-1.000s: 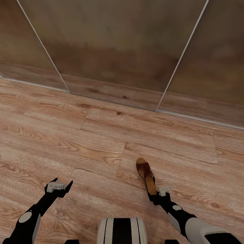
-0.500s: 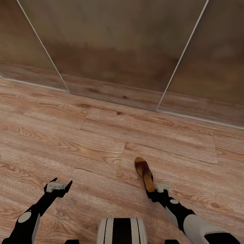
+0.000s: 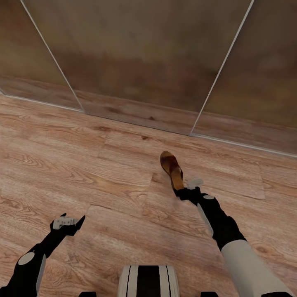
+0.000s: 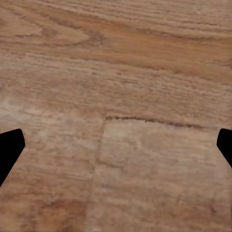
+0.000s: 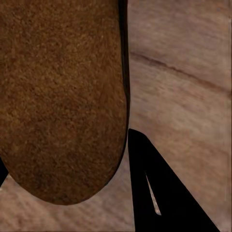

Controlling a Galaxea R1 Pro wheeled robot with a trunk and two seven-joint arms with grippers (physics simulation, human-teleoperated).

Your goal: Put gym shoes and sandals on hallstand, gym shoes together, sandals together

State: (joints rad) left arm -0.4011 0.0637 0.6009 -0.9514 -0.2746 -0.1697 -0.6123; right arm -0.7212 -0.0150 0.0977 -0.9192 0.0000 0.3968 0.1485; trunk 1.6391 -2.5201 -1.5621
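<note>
Right claw (image 3: 184, 190): clenched on the heel end of a sandal (image 3: 172, 169), arm stretched forward.
Sandal: brown, tan footbed, toe pointing toward the wall panels (image 3: 140, 53), held over the corridor floor (image 3: 82, 165); whether it touches the planks cannot be told. In the right wrist view its brown sole (image 5: 58, 96) sits against a black finger (image 5: 159, 188).
Left claw (image 3: 64, 222): released, fingers spread, empty, low over the floor, well apart from the sandal.
Writing: no brand or label readable anywhere.
</note>
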